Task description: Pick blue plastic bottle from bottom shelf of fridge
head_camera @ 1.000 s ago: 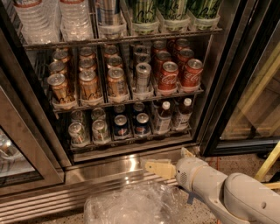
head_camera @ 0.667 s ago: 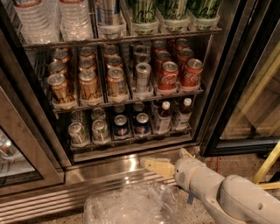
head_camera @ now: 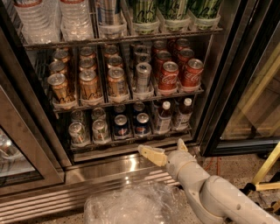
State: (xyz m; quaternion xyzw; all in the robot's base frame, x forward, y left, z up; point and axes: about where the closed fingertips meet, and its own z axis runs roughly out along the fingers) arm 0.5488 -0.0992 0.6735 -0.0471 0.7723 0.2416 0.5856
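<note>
The fridge (head_camera: 221, 87) stands open before me. Its bottom shelf (head_camera: 131, 141) holds silver cans (head_camera: 78, 132), blue Pepsi cans (head_camera: 121, 126) and two white-capped bottles. The blue plastic bottles (head_camera: 163, 117) stand at the shelf's right end, with dark drink and pale labels; the second (head_camera: 183, 114) is beside the first. My gripper (head_camera: 164, 148) is open, low in front of the shelf's front edge, just below the bottles. One tan finger (head_camera: 151, 155) points left; the other (head_camera: 181, 145) points up. It holds nothing.
The rack above holds gold cans (head_camera: 89, 84), a silver can (head_camera: 143, 76) and red Coca-Cola cans (head_camera: 168, 76). Water bottles (head_camera: 48, 17) and green cans (head_camera: 175, 11) fill the top rack. A steel grille (head_camera: 78, 194) runs along the base. Crumpled clear plastic (head_camera: 131, 203) lies on the floor. A yellow pole (head_camera: 267, 164) leans at the right.
My gripper has edged slightly left towards the bottom shelf. Nothing on the shelves has moved.
</note>
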